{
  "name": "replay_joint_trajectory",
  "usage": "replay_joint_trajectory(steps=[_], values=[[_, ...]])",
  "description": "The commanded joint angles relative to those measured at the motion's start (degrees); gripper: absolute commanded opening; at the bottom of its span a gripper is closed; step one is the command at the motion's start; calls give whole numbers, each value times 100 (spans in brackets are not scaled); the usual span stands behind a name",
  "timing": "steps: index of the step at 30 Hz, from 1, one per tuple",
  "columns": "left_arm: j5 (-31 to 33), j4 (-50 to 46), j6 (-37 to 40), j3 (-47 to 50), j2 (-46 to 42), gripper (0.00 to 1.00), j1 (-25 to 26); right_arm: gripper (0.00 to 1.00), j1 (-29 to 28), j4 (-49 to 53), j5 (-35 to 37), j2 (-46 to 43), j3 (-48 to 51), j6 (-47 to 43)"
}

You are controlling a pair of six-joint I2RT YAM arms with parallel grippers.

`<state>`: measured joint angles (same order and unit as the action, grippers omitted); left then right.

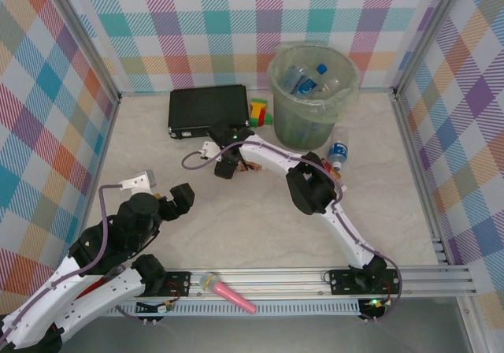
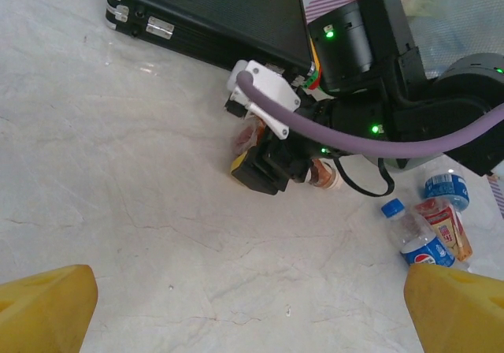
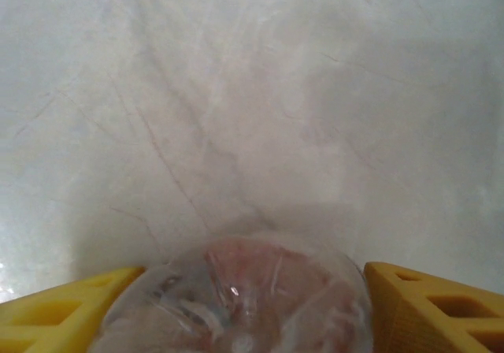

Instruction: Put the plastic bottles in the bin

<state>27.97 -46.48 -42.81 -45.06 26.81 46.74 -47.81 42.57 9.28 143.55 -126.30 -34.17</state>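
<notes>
I've got the case (image 1: 209,109) left of the bin (image 1: 303,124), bottles (image 1: 307,79) in the bin, a loose bottle (image 1: 338,154) on the bench (image 1: 150,144) to its right.

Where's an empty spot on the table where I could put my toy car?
Biggest bare patch: the middle of the table, between the left arm and the right arm. Also bare: right of the right arm up to the wall, and left of the black case. Crowded: between case and bin, where the right gripper holds a bottle.

The right gripper (image 1: 227,166) hangs low over a brown-labelled bottle (image 1: 250,166) (near the black case (image 1: 209,109)).
</notes>
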Motion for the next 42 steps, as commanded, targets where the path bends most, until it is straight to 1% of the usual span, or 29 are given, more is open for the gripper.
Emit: replay_joint_trajectory(steps=[1, 6, 9, 11, 12, 16, 20, 24, 29, 32, 38, 42], values=[[-2, -134, 52, -29, -66, 100, -15, 68, -16, 285, 156, 235, -133, -253], [-10, -82, 60, 4, -61, 100, -15, 67, -101, 235, 344, 168, 45, -472], [-19, -72, 60, -1, -44, 100, -14, 58, -166, 200, 417, 83, 106, -508], [-19, -84, 61, -3, -54, 100, -11, 47, -178, 212, 370, -3, 93, -433], [-24, -103, 57, -17, -61, 100, -14, 45, -183, 213, 341, -65, 87, -345], [-6, -160, 43, -44, -138, 100, -13, 46, -167, 53, 153, -484, 199, -112], [33, -190, 59, -74, -219, 100, -8, 48, -118, -162, -50, -999, 308, 169], [68, -221, 113, -157, -263, 100, -15, 48, 22, -253, -330, -1595, 291, 564], [62, -174, 160, -185, -269, 100, -15, 48, 357, -460, -696, -2443, 281, 1100], [27, -93, 175, -163, -238, 100, -16, 49, 659, -681, -811, -2910, 227, 1420], [-77, 101, 215, -215, -25, 100, -13, 48, 1529, -1227, -1147, -3567, -63, 2275], [-123, 188, 244, -295, 153, 100, -13, 52, 2139, -1754, -1178, -3781, -75, 2767]])
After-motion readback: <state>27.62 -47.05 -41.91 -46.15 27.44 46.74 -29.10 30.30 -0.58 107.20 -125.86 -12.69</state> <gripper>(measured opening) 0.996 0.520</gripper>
